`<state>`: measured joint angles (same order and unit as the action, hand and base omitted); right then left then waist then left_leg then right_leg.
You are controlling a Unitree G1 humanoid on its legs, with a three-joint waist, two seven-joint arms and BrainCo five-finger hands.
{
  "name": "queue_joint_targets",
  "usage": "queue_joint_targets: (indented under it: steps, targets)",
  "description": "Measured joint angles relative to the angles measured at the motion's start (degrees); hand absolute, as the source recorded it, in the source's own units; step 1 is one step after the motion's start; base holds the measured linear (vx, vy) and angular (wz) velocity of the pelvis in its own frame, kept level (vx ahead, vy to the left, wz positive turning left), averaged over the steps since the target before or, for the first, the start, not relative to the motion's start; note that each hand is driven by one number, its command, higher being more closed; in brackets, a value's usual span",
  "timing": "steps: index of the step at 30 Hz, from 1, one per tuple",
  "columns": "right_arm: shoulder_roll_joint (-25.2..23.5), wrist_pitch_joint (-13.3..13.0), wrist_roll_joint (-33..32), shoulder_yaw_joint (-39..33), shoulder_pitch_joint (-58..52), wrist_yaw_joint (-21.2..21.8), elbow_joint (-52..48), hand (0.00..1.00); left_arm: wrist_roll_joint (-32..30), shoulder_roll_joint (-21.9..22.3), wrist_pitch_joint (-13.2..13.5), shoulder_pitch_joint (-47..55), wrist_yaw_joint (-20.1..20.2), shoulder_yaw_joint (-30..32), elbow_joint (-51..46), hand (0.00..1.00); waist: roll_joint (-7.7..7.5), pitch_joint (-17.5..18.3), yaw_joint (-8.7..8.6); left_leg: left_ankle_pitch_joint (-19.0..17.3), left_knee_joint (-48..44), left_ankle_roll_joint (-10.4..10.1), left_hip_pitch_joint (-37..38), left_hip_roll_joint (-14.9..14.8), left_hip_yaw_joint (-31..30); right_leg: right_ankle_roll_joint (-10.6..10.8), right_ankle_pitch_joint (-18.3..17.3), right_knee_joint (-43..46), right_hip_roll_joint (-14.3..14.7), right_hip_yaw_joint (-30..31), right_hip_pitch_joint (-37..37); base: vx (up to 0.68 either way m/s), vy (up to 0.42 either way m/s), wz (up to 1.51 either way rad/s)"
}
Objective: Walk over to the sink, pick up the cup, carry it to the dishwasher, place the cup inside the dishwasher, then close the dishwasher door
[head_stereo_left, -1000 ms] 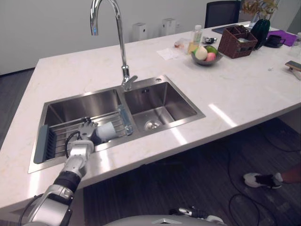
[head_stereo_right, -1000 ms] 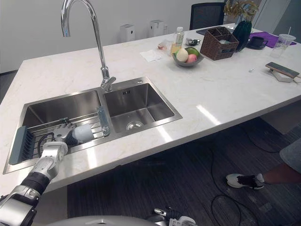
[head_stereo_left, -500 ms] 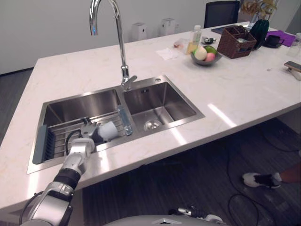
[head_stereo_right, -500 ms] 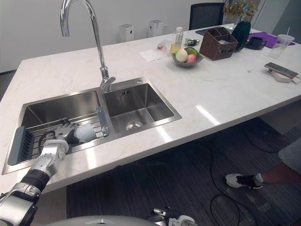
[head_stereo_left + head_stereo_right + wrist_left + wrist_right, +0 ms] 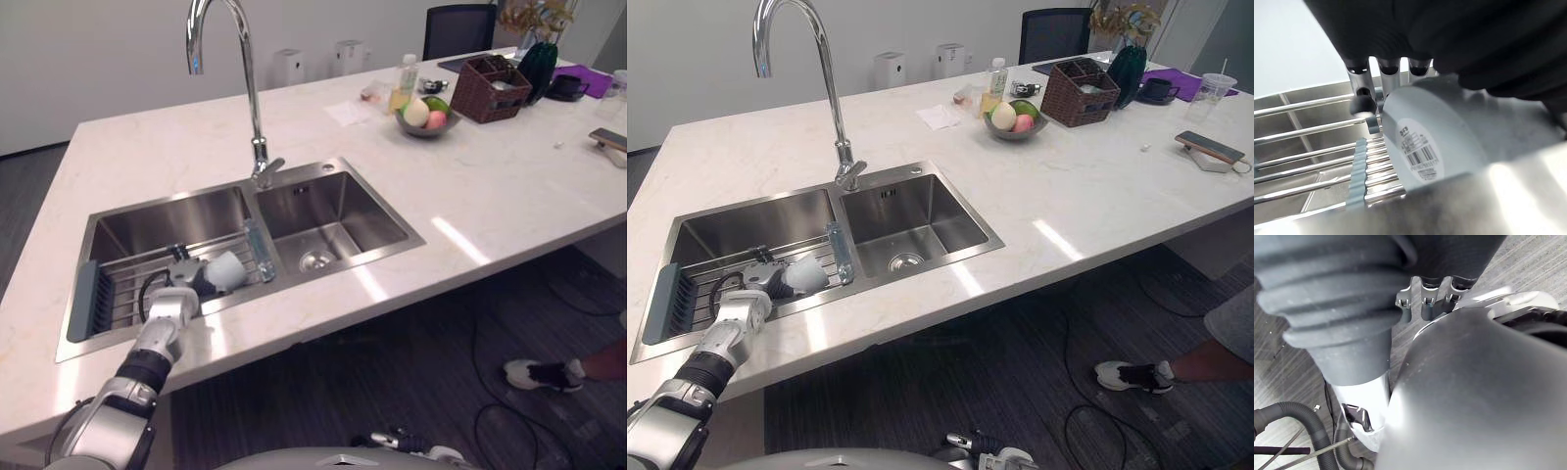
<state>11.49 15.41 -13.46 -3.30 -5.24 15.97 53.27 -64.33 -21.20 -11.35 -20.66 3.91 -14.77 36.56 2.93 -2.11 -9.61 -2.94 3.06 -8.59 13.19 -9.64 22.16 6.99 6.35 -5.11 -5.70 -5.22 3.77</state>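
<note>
One hand, the robot's left hand point(image 5: 179, 281), is curled around the white cup point(image 5: 227, 269), which lies sideways on the wire rack point(image 5: 118, 294) across the sink point(image 5: 364, 208), apparently gripped for lifting out.

In the left basin of the stainless steel double sink point(image 5: 991, 235), the silver left hand point(image 5: 759, 285) clasps a white cup point(image 5: 808, 274) tilted sideways over the wire drying rack point(image 5: 700, 292).
</note>
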Motion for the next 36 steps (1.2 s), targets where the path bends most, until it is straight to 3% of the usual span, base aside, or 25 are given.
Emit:
queue_joint_targets:
  steps: [7, 11, 18, 26, 30, 36]
  targets:
    - [0.1, 0.0, 0.0, 0.0, -0.1, 0.0, 0.1, 0.0, 2.2, 0.1, 0.3, 0.1, -4.3, 0.1, 0.6, 1.0, 0.0, 0.0, 0.16, -0.5, 0.0, 0.0, 0.0, 0.0, -0.1, 0.2, -0.3, 0.0, 0.0, 0.0, 0.2, 0.0, 0.0, 0.0]
    - [0.1, 0.1, 0.0, 0.0, -0.1, 0.0, 0.1, 0.0, 5.3, -0.1, 1.8, 0.2, -6.4, 0.3, 0.5, 1.0, 0.0, 0.0, 0.46, -0.5, 0.0, 0.0, 0.0, 0.0, -0.2, 0.2, -0.4, 0.0, 0.0, -0.1, 0.2, 0.0, 0.0, 0.0]
    - [0.0, -0.1, -0.2, 0.0, -0.1, 0.0, 0.1, 0.0, 15.6, -0.3, 6.3, 0.4, -11.4, 1.3, -1.9, 1.0, -0.1, -0.1, 0.39, -0.6, 0.1, 0.0, -0.1, 0.0, -0.3, 0.2, -0.6, 0.0, 0.0, -0.3, 0.2, 0.0, 0.0, 0.0]
    - [-0.5, -1.3, -0.2, -0.1, -0.2, 0.0, 0.2, 0.0, 23.2, -0.2, 7.5, 0.6, -16.1, 4.9, -5.4, 1.0, -0.94, -1.3, 0.38, -0.5, 0.0, 0.2, 0.2, 0.0, -0.6, 0.3, -0.7, 0.1, -0.1, -1.6, 0.6, 0.0, -0.002, 0.01]
    - [-1.2, -1.7, -0.3, -0.2, -0.2, -0.1, 0.5, 0.0, 31.5, -0.3, 8.2, 0.7, -18.4, 6.3, -6.6, 1.0, -1.87, -2.1, 0.61, -0.5, 0.0, 0.2, 0.6, 0.1, -1.0, 0.3, -0.7, 0.0, -0.2, -2.2, 1.2, -0.03, -0.016, 0.05]
    - [-1.4, -2.5, -0.8, -0.3, -0.5, -0.2, 0.5, 0.0, 40.9, 0.1, 9.4, 1.4, -20.1, 8.3, -7.0, 1.0, -1.88, -2.2, 0.57, -0.6, 0.0, 0.3, 0.2, 0.1, -1.5, 0.3, -0.7, 0.0, -0.3, -3.5, 1.1, -0.01, -0.008, 0.03]
